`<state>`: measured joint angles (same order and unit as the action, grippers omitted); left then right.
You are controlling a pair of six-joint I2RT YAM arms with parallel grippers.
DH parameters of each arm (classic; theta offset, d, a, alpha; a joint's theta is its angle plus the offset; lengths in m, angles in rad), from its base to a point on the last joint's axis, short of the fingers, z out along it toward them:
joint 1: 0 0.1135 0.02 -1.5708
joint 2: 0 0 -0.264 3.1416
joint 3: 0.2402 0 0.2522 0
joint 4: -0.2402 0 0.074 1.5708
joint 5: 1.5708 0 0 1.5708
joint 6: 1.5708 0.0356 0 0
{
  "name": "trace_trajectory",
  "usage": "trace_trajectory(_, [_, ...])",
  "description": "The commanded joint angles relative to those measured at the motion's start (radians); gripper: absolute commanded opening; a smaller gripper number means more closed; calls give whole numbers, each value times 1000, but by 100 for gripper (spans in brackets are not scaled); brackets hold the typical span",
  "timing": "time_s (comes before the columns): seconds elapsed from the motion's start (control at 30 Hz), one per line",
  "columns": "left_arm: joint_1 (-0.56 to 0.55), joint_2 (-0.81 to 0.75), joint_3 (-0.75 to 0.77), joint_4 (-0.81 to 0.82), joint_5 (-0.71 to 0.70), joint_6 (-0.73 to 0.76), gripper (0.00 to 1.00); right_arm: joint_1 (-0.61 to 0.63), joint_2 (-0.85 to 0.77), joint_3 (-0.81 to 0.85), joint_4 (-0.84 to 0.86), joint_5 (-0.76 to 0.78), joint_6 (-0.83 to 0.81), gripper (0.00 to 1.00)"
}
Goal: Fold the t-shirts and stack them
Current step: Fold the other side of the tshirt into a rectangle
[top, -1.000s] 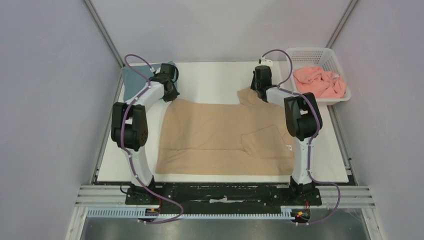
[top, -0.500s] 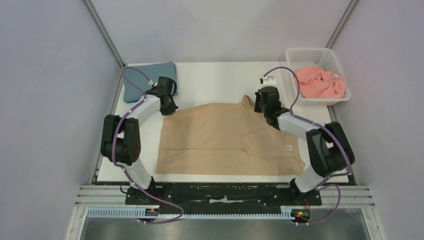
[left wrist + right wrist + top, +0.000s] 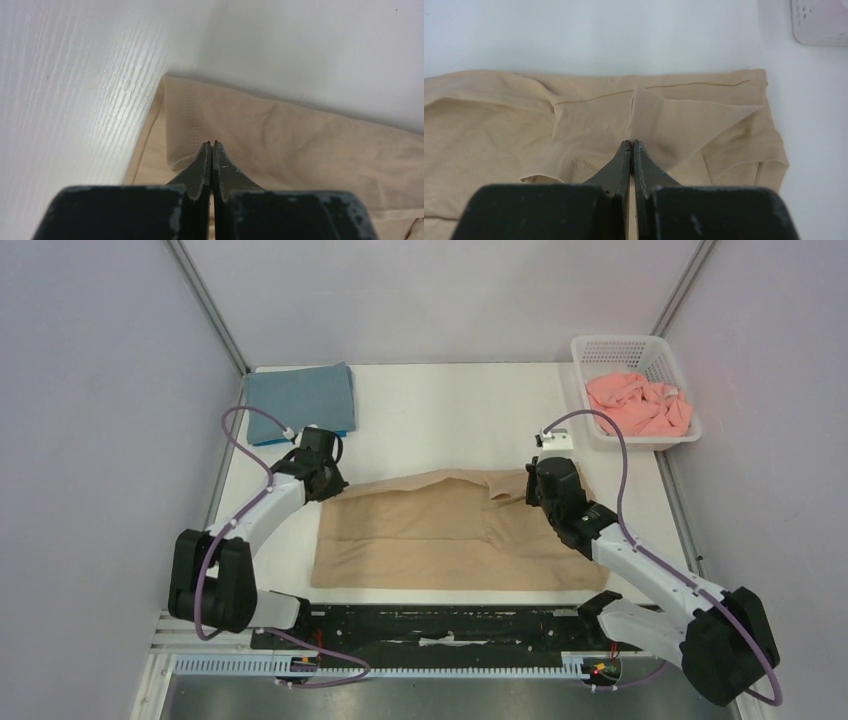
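Top external: basket (image 3: pixel 618 352) apart from tan tee (image 3: pixel 430 540)

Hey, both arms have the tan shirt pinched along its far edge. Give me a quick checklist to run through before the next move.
1. Hold of the left gripper on the tan t-shirt: ok, shut on its edge.
2. Hold of the right gripper on the same shirt: ok, shut, with cloth tented at its tips.
3. Fold line straight between the two grips: not ok, it bows toward the far side in the middle.
4. Near half of the shirt free of anything lying on it: ok.
5. Gap between the folded blue t-shirt and the left gripper: ok, they are apart.
6. Number of layers in each grip: cannot tell.
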<state>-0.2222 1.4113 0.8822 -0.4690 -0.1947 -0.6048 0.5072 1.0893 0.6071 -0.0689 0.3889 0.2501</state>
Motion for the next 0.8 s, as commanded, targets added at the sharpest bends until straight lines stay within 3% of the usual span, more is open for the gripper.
trace_trajectory(0.0, [-5, -113, -54, 5, -51, -47, 2, 20, -115, -43, -120, 16, 24, 0])
trace_trajectory(0.2, [-5, -195, -131, 1, -45, -73, 2, 41, -248, -85, -201, -75, 71, 0])
trace_trajectory(0.5, [-6, -237, -177, -14, -52, -79, 2, 68, -314, -112, -374, -126, 74, 5])
trace_trajectory(0.77, [-6, -212, -239, -26, -110, -100, 7, 68, -382, -153, -521, -238, 75, 20])
